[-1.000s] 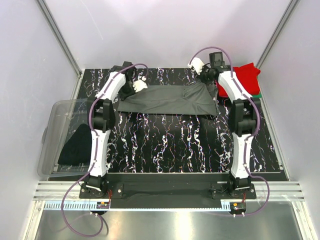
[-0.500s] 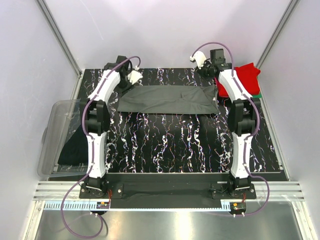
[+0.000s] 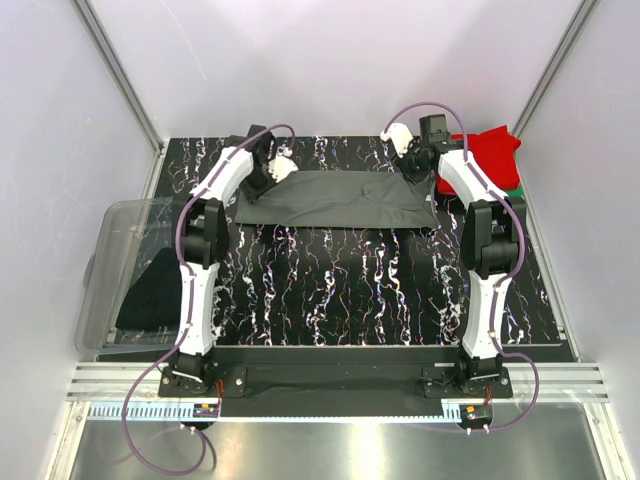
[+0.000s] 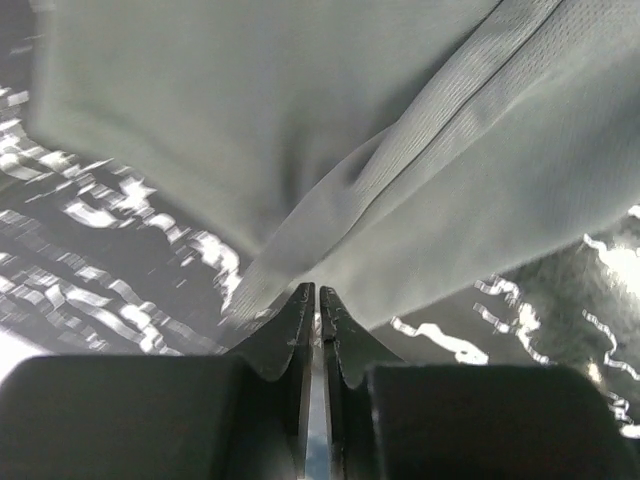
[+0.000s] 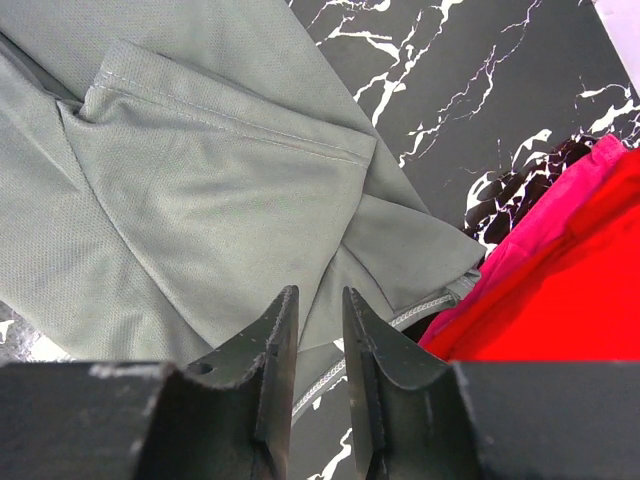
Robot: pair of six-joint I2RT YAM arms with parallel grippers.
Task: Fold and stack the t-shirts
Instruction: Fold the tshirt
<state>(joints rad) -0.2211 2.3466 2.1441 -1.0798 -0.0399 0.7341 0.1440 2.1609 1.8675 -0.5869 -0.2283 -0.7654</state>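
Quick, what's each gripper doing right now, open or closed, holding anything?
Left gripper: closed, just above the grey shirt, holding nothing.
Right gripper: slightly open above the shirt, holding nothing.

You have a black, white-veined table point(image 3: 340, 290) boxed in by pale lilac walls point(image 3: 330, 70) and slanting aluminium posts point(image 3: 120, 85), a clear tub point(image 3: 118, 228) at its left edge, brushed steel point(image 3: 330, 450) along the near side.
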